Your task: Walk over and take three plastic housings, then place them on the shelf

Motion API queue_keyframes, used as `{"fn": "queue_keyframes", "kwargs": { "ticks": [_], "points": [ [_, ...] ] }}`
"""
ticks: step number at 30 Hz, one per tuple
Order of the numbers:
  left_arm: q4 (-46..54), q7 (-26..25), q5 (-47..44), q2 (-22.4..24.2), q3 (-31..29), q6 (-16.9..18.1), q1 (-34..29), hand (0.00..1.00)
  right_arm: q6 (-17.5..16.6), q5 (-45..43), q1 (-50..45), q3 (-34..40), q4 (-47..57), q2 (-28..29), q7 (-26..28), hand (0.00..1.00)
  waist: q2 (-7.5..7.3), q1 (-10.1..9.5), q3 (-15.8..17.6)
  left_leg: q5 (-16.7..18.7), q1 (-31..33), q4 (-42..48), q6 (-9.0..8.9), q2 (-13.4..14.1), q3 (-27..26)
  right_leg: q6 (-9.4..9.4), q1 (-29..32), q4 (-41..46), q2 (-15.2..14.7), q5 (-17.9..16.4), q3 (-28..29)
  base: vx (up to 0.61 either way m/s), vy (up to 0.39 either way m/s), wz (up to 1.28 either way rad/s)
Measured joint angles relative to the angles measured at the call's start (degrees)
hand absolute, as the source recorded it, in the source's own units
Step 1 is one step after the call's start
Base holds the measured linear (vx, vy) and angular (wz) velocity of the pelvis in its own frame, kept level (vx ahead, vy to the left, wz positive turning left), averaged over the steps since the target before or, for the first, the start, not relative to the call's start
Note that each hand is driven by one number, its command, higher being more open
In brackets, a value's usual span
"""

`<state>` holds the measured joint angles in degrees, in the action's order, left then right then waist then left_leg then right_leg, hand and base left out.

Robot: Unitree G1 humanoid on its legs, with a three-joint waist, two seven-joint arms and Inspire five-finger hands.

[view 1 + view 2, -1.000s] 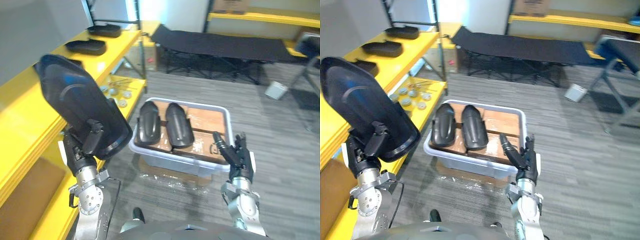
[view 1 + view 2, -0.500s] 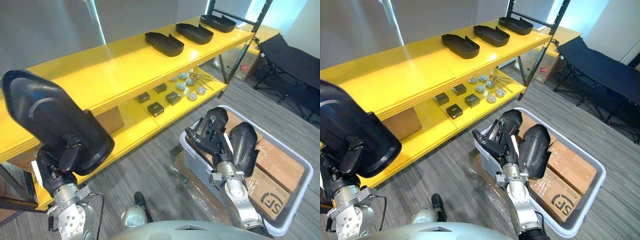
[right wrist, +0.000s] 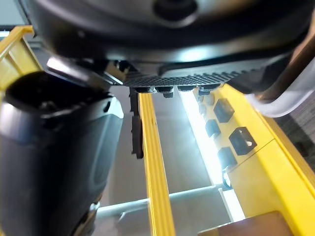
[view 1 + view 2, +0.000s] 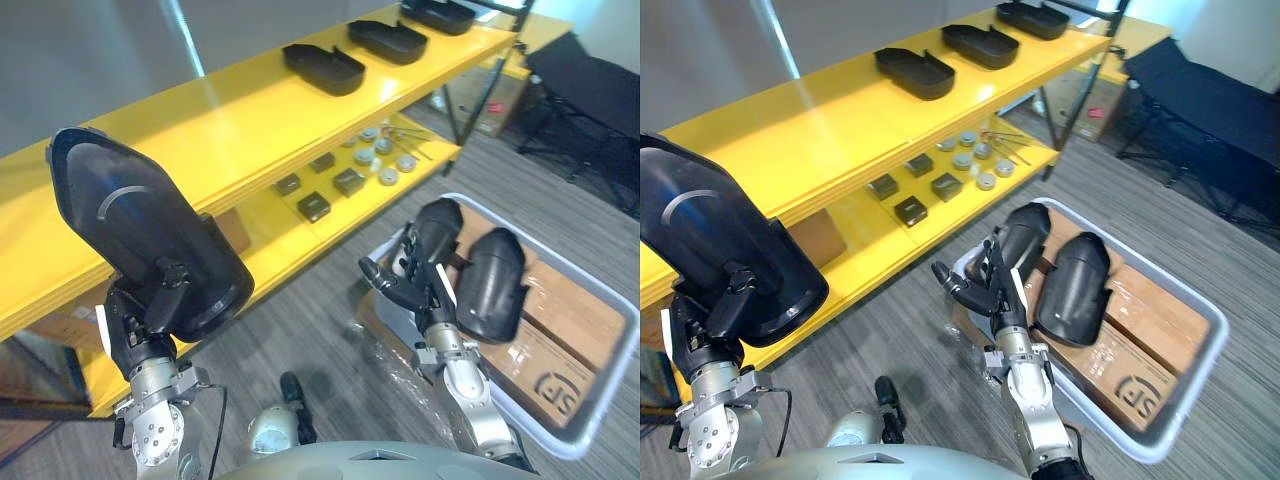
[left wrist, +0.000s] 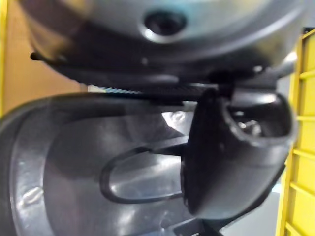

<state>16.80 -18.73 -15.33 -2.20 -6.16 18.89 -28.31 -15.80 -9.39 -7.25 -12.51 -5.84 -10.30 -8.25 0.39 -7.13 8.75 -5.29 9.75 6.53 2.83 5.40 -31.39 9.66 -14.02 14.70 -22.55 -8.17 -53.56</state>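
Left eye view: left hand (image 4: 145, 325) clamps a plastic housing (image 4: 130, 215), lower left.
Right hand (image 4: 417, 290) spread, empty, lower centre.

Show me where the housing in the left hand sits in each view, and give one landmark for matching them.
Left eye view: the held housing stands upright at left, gripped by the left hand.
Right eye view: at the left edge, in front of the yellow shelf.
Left wrist view: its glossy black surface, close beside the thumb.
Shared landmark: the yellow shelf, next to the housing each time.
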Motion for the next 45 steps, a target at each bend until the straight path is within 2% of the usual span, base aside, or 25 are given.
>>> {"fn": "queue_keyframes", "kwargs": {
  "ticks": [1,2,3,4,5,6,7,8,10,11,12,14,15,18,19,20,21,22,24,29,39,42,43,44,45],
  "points": [
    [0.21,0.20,0.04,0.04,-0.09,0.00,0.39,0.00,-0.05,0.17,1.21,0.20,-0.01,-0.15,-1.40,1.00,-0.37,-0.42,0.52,2.02,-0.07,1.53,-0.05,-1.19,0.66,-1.90,-0.37,4.78,-2.61,-1.38,-0.55,0.14,0.207,0.73],
    [0.20,0.51,0.09,0.05,-0.16,0.00,1.39,0.00,-0.20,0.74,2.48,0.87,-0.08,-0.49,-3.25,1.00,-0.78,-0.07,1.23,3.12,-0.21,2.74,0.94,-2.94,2.77,-6.85,1.10,14.17,-7.06,-0.16,1.15,0.14,0.210,1.17],
    [0.57,0.96,0.46,-0.19,-0.37,0.02,2.20,0.00,-0.43,2.05,3.11,1.95,-0.16,-0.89,-5.17,1.00,0.00,1.06,1.37,4.02,-0.79,2.96,1.60,-3.97,5.72,-12.60,4.00,22.32,-8.81,4.94,8.57,0.12,0.185,1.27],
    [0.93,0.95,0.58,-0.63,-0.57,0.15,2.58,0.00,-0.79,2.47,3.39,2.45,-0.18,-1.15,-5.91,1.00,0.67,1.55,1.22,4.21,-1.30,2.25,1.71,-4.34,7.26,-12.27,5.54,25.35,-8.86,6.61,12.97,0.13,0.122,1.35],
    [1.09,0.40,1.15,-2.19,-1.18,0.88,4.38,0.00,-2.06,2.52,4.02,3.11,-0.13,-0.57,-6.83,1.00,0.15,2.08,1.49,4.47,-1.68,0.63,2.29,-4.92,10.43,-7.55,9.30,29.27,-6.89,3.06,18.75,0.14,0.056,0.97],
    [1.09,-0.12,2.11,-2.60,-1.84,1.15,5.30,0.00,-2.26,2.38,4.55,3.17,-0.02,-0.58,-6.94,1.00,-0.08,2.20,1.75,4.37,-2.21,-0.70,2.47,-5.22,11.38,-6.85,11.12,30.02,-5.48,0.73,20.17,0.27,0.093,1.07],
    [1.07,-0.92,2.66,-3.38,-3.56,1.24,6.87,0.00,-2.23,2.31,6.06,3.55,-0.01,-0.59,-6.60,1.00,-0.22,2.16,2.19,4.33,-4.66,-4.00,2.49,-5.81,13.05,-7.71,15.17,28.06,-2.10,-3.29,20.68,0.24,0.058,0.64],
    [1.07,-1.13,2.66,-3.58,-3.92,1.24,7.02,0.00,-2.23,2.31,6.27,3.68,0.09,-0.59,-6.49,1.00,-0.21,2.11,2.19,4.32,-5.56,-4.61,2.46,-6.06,13.35,-7.74,16.01,26.10,-1.22,-3.92,20.67,0.21,0.051,0.50],
    [1.12,-1.91,2.65,-4.22,-4.13,1.24,7.68,0.00,-2.24,2.34,6.36,4.63,1.04,-0.62,-6.67,1.00,-0.18,1.90,2.13,4.36,-7.35,-5.04,2.41,-6.81,14.37,-7.52,18.83,18.73,0.66,-3.85,22.01,0.19,0.023,0.37],
    [1.12,-2.11,2.63,-4.73,-3.98,1.25,8.26,0.00,-2.25,2.43,6.41,5.36,2.17,-0.71,-7.30,1.00,0.01,1.96,2.08,4.52,-7.42,-4.79,2.32,-6.92,15.31,-6.60,21.68,14.12,1.70,-3.02,24.41,0.22,0.017,0.43],
    [1.12,-2.15,2.64,-4.82,-3.92,1.25,8.34,0.00,-2.26,2.46,6.44,5.47,2.36,-0.75,-7.51,1.00,0.06,2.06,2.08,4.57,-7.43,-4.77,2.29,-6.93,15.54,-6.36,22.41,13.34,1.86,-2.82,24.92,0.26,0.009,0.59],
    [0.64,-2.70,2.64,-5.11,-3.04,1.26,8.15,0.00,-2.31,4.05,6.18,6.78,2.67,-0.83,-8.95,1.00,0.06,2.90,2.08,5.25,-9.10,-4.17,0.98,-6.84,17.97,-3.36,26.55,10.78,1.87,-0.81,31.29,0.34,-0.021,0.70],
    [0.50,-2.95,2.62,-5.11,-2.67,1.26,7.97,0.00,-2.31,4.18,5.77,7.45,2.75,-0.84,-9.12,1.00,-0.21,3.22,2.02,5.95,-10.42,-3.08,0.20,-6.75,19.29,-3.02,25.57,11.67,2.03,-0.55,33.22,0.34,-0.068,0.61],
    [0.62,-3.03,2.63,-5.34,-2.82,1.39,8.36,0.00,-2.33,4.05,5.83,9.53,4.49,-0.95,-9.05,1.00,-1.17,3.46,1.45,7.36,-12.00,-1.70,-1.65,-6.62,21.90,-2.59,21.01,6.39,3.84,-0.23,32.79,0.32,-0.185,0.58],
    [0.78,-3.01,2.60,-5.60,-3.35,1.48,8.35,0.00,-2.48,4.06,6.25,10.39,5.99,-1.21,-8.80,1.00,-1.82,3.19,1.04,8.46,-11.97,-0.70,-2.58,-6.50,22.43,-3.99,18.19,1.38,5.45,2.26,31.53,0.21,-0.204,0.31],
    [0.91,-2.87,2.46,-5.79,-3.92,1.47,8.26,0.00,-3.03,4.05,6.68,11.02,7.00,-1.39,-8.52,1.00,-3.07,3.06,0.23,10.32,-10.78,1.71,-3.46,-6.66,22.55,-5.64,15.69,-2.81,6.63,9.02,30.17,0.25,-0.269,0.31],
    [0.85,-2.77,2.37,-5.33,-4.04,1.46,8.31,0.00,-3.56,3.91,7.03,11.36,7.04,-1.78,-8.35,1.00,-3.10,3.02,-0.11,11.65,-9.79,3.39,-3.79,-6.34,22.46,-4.06,14.42,-4.66,6.84,8.28,28.65,0.15,-0.242,0.25],
    [0.97,-2.46,2.24,-3.60,-3.38,1.39,7.98,0.00,-3.77,3.42,7.80,12.15,7.10,-3.38,-8.06,1.00,-0.62,3.25,-0.69,15.42,-7.65,7.69,-4.37,-2.61,19.60,-4.59,13.39,-6.31,9.17,8.98,27.12,0.14,-0.238,0.32],
    [1.09,-0.06,2.27,-2.81,-1.42,1.39,8.36,0.00,-3.76,3.37,7.76,14.82,7.10,-4.29,-8.30,1.00,1.86,5.01,-1.60,15.35,-7.15,10.77,-6.10,3.65,11.34,-5.47,11.64,-7.12,11.16,8.42,24.03,0.14,-0.184,0.55],
    [3.32,4.61,2.55,-3.91,1.78,1.44,9.82,0.00,-4.95,3.01,7.08,18.22,8.89,-4.20,-7.34,1.00,2.12,6.05,-1.82,13.48,-10.38,5.66,-6.89,3.01,10.98,-5.62,10.04,-8.27,11.76,8.33,24.17,0.10,-0.048,0.07],
    [3.60,5.47,2.26,-5.10,2.66,1.47,10.65,0.00,-6.43,0.96,3.90,18.75,11.58,-2.57,-5.89,1.00,0.85,6.29,-2.45,11.99,-12.78,2.54,-7.17,1.89,9.47,-5.63,9.49,-9.49,11.70,8.32,25.70,0.03,0.015,-0.04],
    [3.54,5.46,2.39,-5.57,3.12,1.45,10.37,0.00,-6.57,-0.93,2.89,18.54,12.51,-1.62,-3.78,1.00,0.48,6.02,-2.05,14.23,-5.82,19.10,-7.28,4.46,10.14,-4.96,8.26,-11.99,12.05,6.58,27.23,-0.06,-0.025,-0.10],
    [3.48,5.38,2.50,-5.48,3.25,1.34,10.37,0.00,-6.58,-2.47,2.71,18.36,12.63,-1.75,-2.56,1.00,2.52,5.98,-0.91,14.18,-1.95,30.90,-7.42,7.99,13.09,-5.28,6.18,-12.67,13.21,6.30,28.12,-0.10,0.067,-0.39],
    [3.47,5.39,2.48,-5.49,3.17,1.34,10.33,0.00,-6.61,-3.67,2.43,18.14,12.70,-1.81,-1.69,1.00,3.63,5.94,-0.61,13.55,-0.37,35.99,-7.64,9.85,13.61,-5.39,4.85,-12.97,13.92,6.21,28.89,-0.09,0.099,-0.44],
    [3.37,5.42,2.48,-5.50,3.21,1.34,10.33,0.00,-6.65,-4.56,1.99,17.91,12.76,-1.78,-1.27,1.00,3.51,5.88,-0.61,14.30,-0.17,36.71,-7.71,10.44,13.50,-5.43,4.70,-12.92,13.82,6.19,29.05,-0.01,0.136,-0.41]
  ]
}}
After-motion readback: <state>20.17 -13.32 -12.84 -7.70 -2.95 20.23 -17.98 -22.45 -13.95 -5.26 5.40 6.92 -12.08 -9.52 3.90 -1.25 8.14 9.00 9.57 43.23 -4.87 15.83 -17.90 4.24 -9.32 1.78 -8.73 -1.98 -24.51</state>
